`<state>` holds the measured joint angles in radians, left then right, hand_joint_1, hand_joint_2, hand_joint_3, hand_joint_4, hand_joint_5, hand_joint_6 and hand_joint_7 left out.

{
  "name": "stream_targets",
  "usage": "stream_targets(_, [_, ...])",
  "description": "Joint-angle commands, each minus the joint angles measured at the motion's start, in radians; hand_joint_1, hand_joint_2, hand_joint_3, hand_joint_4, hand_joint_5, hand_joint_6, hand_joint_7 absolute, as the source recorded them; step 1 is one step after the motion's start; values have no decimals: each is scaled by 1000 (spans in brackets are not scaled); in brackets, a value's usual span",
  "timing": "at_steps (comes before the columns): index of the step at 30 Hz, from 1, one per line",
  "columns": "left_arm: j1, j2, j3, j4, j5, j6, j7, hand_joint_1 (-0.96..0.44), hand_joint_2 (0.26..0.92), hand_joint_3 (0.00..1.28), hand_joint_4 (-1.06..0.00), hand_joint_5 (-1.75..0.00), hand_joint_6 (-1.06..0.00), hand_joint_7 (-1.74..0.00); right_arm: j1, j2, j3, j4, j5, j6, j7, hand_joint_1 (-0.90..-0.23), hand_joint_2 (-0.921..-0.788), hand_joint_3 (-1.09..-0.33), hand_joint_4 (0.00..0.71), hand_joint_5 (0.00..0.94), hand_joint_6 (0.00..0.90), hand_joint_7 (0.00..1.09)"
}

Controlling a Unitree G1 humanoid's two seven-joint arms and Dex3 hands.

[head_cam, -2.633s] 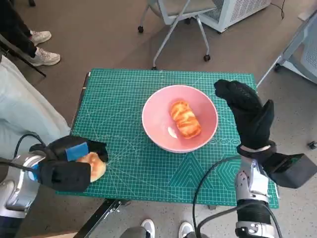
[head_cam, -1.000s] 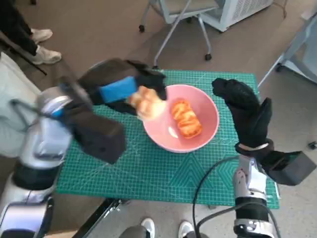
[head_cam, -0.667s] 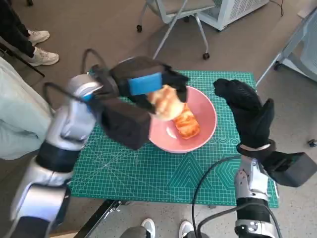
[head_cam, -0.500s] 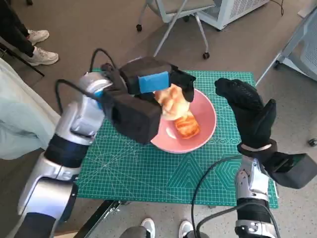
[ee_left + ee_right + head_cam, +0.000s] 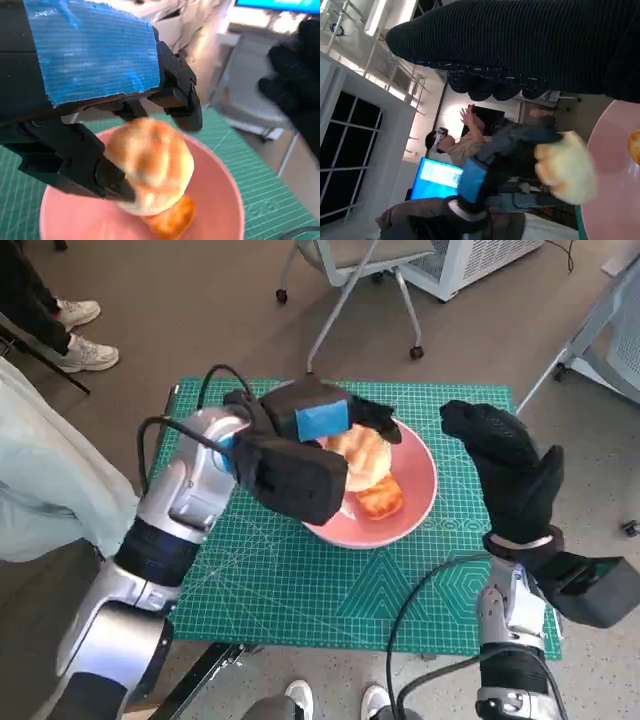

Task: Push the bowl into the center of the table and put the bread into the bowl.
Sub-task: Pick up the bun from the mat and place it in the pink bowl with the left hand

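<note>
A pink bowl (image 5: 410, 510) sits near the middle of the green mat, with a glazed orange pastry (image 5: 380, 498) lying in it. My left hand (image 5: 320, 425) hovers over the bowl and is letting go of a pale round bread roll (image 5: 362, 455) just above the pastry. The left wrist view shows the bread roll (image 5: 150, 170) between black fingers (image 5: 75, 160) over the bowl (image 5: 220, 195) and the pastry (image 5: 172, 222). My right hand (image 5: 510, 470) stands upright beside the bowl's right rim, fingers spread, holding nothing. The right wrist view shows the roll (image 5: 567, 167) and the bowl's rim (image 5: 605, 155).
The green cutting mat (image 5: 300, 585) covers the table. A wheeled chair (image 5: 360, 280) stands beyond the far edge. A person's trousers (image 5: 45, 480) and shoes (image 5: 85, 310) are at the left. Another person (image 5: 455, 145) shows in the right wrist view.
My left hand carried the bread roll from the mat's near-left corner up and rightwards until it was over the bowl, then lowered it toward the pastry. The right hand stayed put.
</note>
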<state>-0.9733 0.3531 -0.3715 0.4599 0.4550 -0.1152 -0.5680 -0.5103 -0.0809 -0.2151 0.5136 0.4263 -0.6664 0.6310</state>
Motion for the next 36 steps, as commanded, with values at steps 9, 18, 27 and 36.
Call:
stream_targets(9, [119,13,62,-141,-50,56,16,-115,862,22,-173,0,-340,0,8,2,0,25,-4,5,-7,-665,-921,-811,135,0,8,511])
stream_targets(18, [181,21,124,-212,-132,73,-3,-139,864,15,-148,0,-312,0,5,-2,3,13,-1,21,-7,-658,-921,-812,135,1,6,515])
stream_targets(27, [277,39,225,-337,-287,95,-36,-127,870,12,-145,-1,-317,-4,0,-17,-1,-3,5,42,-2,-659,-921,-809,137,2,7,518])
stream_targets(36, [377,-46,372,-311,-550,-114,-11,-181,897,62,-194,-21,-319,-13,-11,-46,-8,-63,12,90,-16,-667,-921,-796,146,5,21,513])
